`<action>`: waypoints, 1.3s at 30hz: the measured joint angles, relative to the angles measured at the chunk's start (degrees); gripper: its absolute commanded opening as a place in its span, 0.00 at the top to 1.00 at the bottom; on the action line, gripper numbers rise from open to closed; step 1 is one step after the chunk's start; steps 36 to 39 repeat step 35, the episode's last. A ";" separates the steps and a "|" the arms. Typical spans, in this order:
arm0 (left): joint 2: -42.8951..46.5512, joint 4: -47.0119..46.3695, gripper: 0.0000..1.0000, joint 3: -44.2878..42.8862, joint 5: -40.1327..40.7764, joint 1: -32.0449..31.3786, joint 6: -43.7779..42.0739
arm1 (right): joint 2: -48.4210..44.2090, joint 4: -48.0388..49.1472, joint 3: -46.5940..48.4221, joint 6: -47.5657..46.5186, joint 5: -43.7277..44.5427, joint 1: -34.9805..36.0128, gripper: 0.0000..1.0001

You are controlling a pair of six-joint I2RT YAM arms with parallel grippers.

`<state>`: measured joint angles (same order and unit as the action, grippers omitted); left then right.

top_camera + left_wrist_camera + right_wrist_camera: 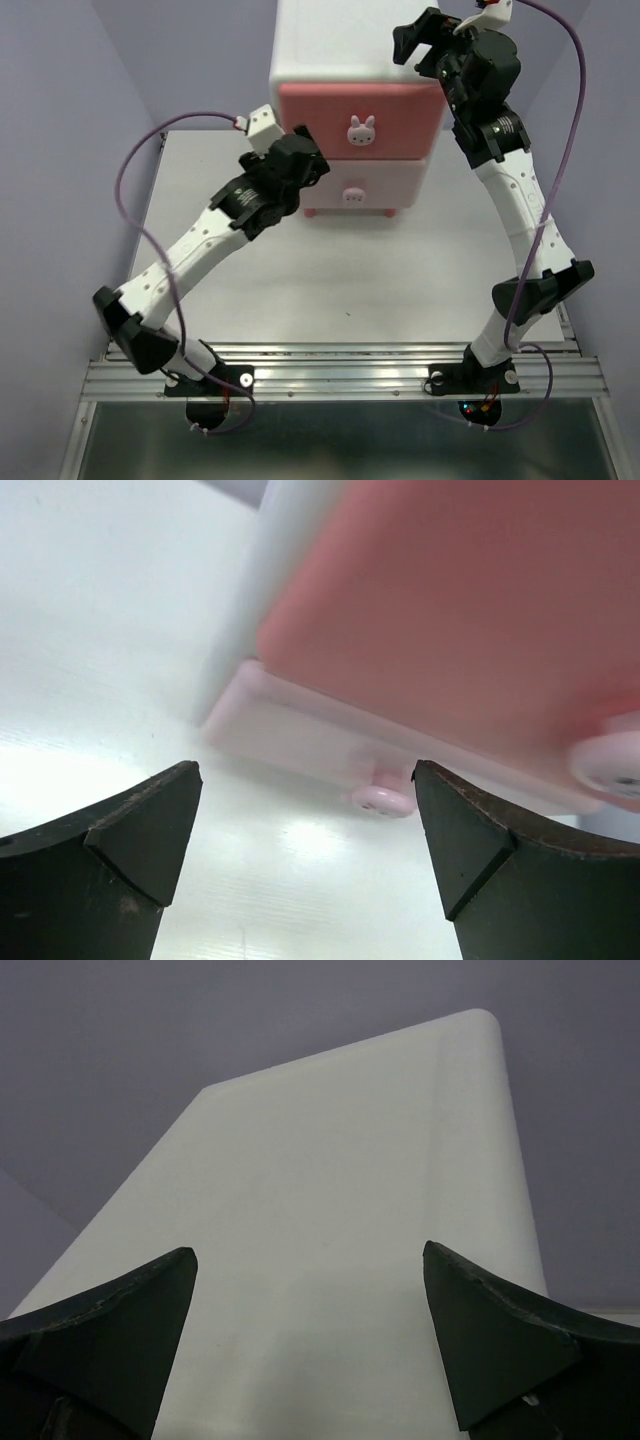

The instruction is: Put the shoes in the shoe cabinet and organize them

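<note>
Top external view: shoe cabinet (330,40), far centre of table (300,290), drawers (400,115) shut; shoes unseen. Likely light, rigid, slippery plastic; best hold: bunny knob (362,130). Left gripper (305,780) beside it, right gripper (310,1255) above, both jaws apart.

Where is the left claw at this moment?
Mid-table, the left claw is raised at the front left corner of the cabinet, facing its pale lower drawer and a cabinet foot. It is open and empty.

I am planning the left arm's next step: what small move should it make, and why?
Probably draw the left gripper back from the shoe cabinet: its jaws are open and empty, both drawers look shut, and no shoes are visible.
</note>
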<state>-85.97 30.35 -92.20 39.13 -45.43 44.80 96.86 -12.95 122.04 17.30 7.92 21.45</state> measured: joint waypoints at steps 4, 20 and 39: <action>11.04 3.13 0.01 -1.62 -1.62 3.04 -3.37 | 3.23 -3.30 5.38 3.56 5.66 -0.02 0.00; 10.34 10.62 0.01 -0.22 -26.95 41.29 -11.02 | 2.54 -31.87 4.11 21.59 10.58 -18.86 0.00; 13.57 9.38 0.01 8.00 -32.22 44.81 -9.57 | -19.02 -39.78 -28.50 17.73 12.31 -18.49 0.00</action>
